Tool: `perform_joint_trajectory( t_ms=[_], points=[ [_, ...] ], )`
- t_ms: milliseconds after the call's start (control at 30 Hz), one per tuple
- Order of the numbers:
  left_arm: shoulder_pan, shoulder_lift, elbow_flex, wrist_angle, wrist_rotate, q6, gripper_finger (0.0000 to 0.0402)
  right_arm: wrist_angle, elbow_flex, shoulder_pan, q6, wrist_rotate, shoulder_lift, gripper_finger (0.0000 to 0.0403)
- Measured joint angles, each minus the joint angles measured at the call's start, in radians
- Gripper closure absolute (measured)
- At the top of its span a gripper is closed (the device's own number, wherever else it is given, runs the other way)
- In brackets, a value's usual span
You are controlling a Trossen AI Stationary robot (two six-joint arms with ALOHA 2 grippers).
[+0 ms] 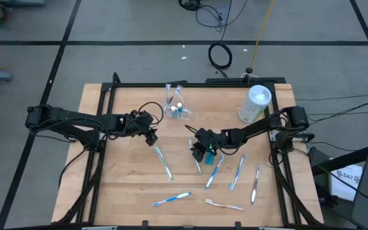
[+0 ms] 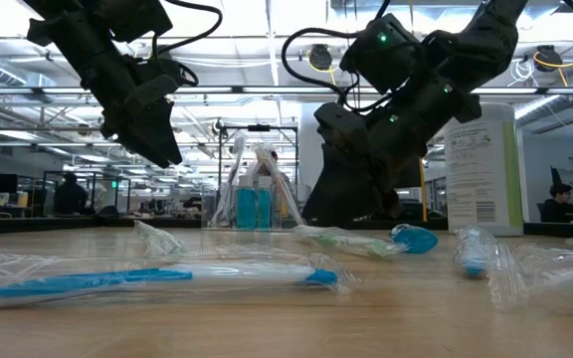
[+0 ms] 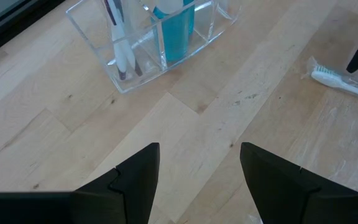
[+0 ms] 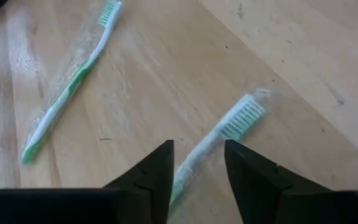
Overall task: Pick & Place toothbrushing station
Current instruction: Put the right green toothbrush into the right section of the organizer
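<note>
Your right claw, fingers apart, straddles a wrapped toothbrush lying flat on the counter so closing would pinch it; your left claw waits, fingers apart.

Wrapped toothbrushes lie before the holder, canister right.

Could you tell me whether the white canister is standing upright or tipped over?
Upright: the white canister stands on its base at the table's far side in the low view.

Left gripper hovers open; right gripper low, fingers parted.
</note>
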Motion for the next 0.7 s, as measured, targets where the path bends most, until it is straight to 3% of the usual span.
perform_joint_trajectory(
  t_ms=[167, 300, 700],
  points=[
    [0.000, 0.000, 0.000, 0.000, 0.000, 0.000, 0.0169, 0.022, 0.000, 0.015, -0.005, 0.003, 0.027, 0.0230],
    [0.000, 0.000, 0.000, 0.000, 0.000, 0.000, 0.0169, 0.054, 0.002, 0.017, 0.005, 0.003, 0.040, 0.0231],
    [0.000, 0.000, 0.000, 0.001, 0.000, 0.000, 0.0169, 0.011, 0.001, 0.009, -0.008, 0.005, 0.042, 0.0323]
  ],
)
